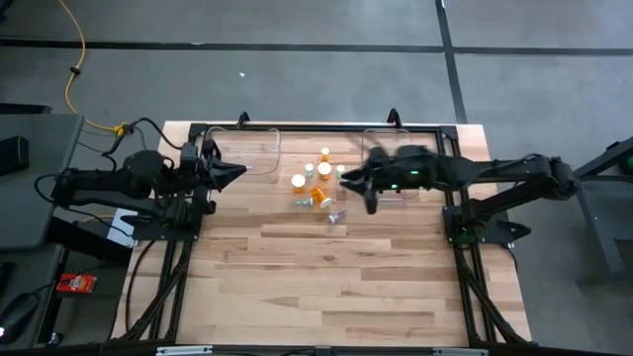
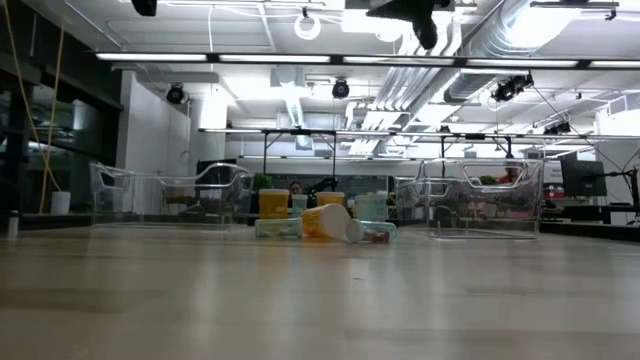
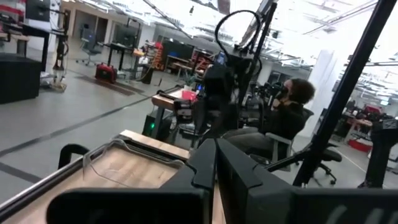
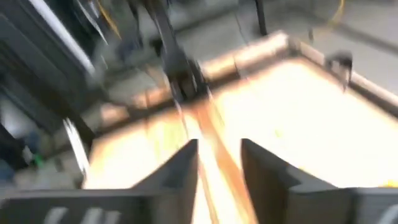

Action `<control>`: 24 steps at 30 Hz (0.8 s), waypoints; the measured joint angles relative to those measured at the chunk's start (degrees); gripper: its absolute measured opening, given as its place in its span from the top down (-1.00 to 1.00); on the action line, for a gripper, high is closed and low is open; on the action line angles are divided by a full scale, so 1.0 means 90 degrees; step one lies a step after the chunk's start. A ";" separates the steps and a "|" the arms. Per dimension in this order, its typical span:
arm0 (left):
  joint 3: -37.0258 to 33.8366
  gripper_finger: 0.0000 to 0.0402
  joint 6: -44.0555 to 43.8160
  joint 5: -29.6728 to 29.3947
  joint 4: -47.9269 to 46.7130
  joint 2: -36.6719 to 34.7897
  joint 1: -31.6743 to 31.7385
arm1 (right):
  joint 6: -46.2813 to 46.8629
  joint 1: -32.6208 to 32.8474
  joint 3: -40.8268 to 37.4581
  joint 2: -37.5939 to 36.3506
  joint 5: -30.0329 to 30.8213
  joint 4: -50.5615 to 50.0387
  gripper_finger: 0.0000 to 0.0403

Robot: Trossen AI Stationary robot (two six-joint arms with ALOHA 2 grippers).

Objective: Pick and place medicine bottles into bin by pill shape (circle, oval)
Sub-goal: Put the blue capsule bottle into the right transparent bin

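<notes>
Several small medicine bottles with white caps stand or lie in a cluster at the table's far middle. Some are orange and some clear. In the low view an orange one and a clear one lie on their sides. My right gripper hangs high above the cluster's right edge, open and empty; its fingers show a gap. My left gripper waits shut and empty over the left bin; it also shows in the left wrist view.
A clear plastic bin stands at the far left of the cluster and another at the far right, under my right arm. Both show in the low view. Bare wooden table lies toward the near edge. A person sits beyond the table.
</notes>
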 joint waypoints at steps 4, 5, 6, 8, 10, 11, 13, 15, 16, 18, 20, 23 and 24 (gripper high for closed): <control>-0.0025 0.98 -0.0130 -0.0013 -0.0117 -0.0002 0.0000 | -0.0899 -0.0002 0.0881 0.0857 -0.0714 -0.1405 -0.01; -0.0025 0.98 -0.0135 -0.0013 -0.0155 0.0000 0.0000 | -0.1177 0.0000 0.1036 0.1060 -0.0892 -0.1650 -0.09; -0.0025 0.98 -0.0149 -0.0013 -0.0173 0.0002 0.0000 | -0.1436 0.0002 0.1168 0.1281 -0.0981 -0.1859 -0.15; -0.0025 0.98 -0.0147 -0.0013 -0.0193 0.0007 0.0002 | -0.1866 0.0005 0.1367 0.1694 -0.1044 -0.2159 -0.22; -0.0025 0.98 -0.0147 -0.0013 -0.0193 0.0007 0.0002 | -0.2270 0.0000 0.1464 0.2077 -0.1025 -0.2333 -0.24; -0.0025 0.98 -0.0147 -0.0013 -0.0193 0.0007 0.0002 | -0.2436 -0.0002 0.1481 0.2263 -0.1012 -0.2371 -0.25; -0.0025 0.98 -0.0147 -0.0013 -0.0193 0.0007 0.0002 | -0.2714 -0.0002 0.1485 0.2624 -0.0998 -0.2411 -0.25; -0.0025 0.98 -0.0147 -0.0013 -0.0193 0.0007 0.0002 | -0.2999 0.0028 0.1485 0.2948 -0.0969 -0.2455 -0.25; -0.0025 0.98 -0.0147 -0.0013 -0.0192 0.0007 0.0002 | -0.3146 0.0051 0.1487 0.3116 -0.0949 -0.2491 -0.25; -0.0025 0.98 -0.0147 -0.0013 -0.0192 0.0007 0.0002 | -0.3443 0.0109 0.1487 0.3413 -0.0837 -0.2620 -0.25; -0.0025 0.98 -0.0124 -0.0014 -0.0191 0.0007 0.0002 | -0.3763 0.0169 0.1487 0.3680 -0.0605 -0.2639 -0.25; -0.0025 0.98 -0.0098 -0.0084 -0.0191 0.0007 0.0002 | -0.4141 0.0247 0.1487 0.3995 -0.0318 -0.2634 -0.25; -0.0025 0.98 -0.0096 -0.0095 -0.0191 0.0007 0.0002 | -0.4231 0.0269 0.1487 0.4098 -0.0286 -0.2636 -0.25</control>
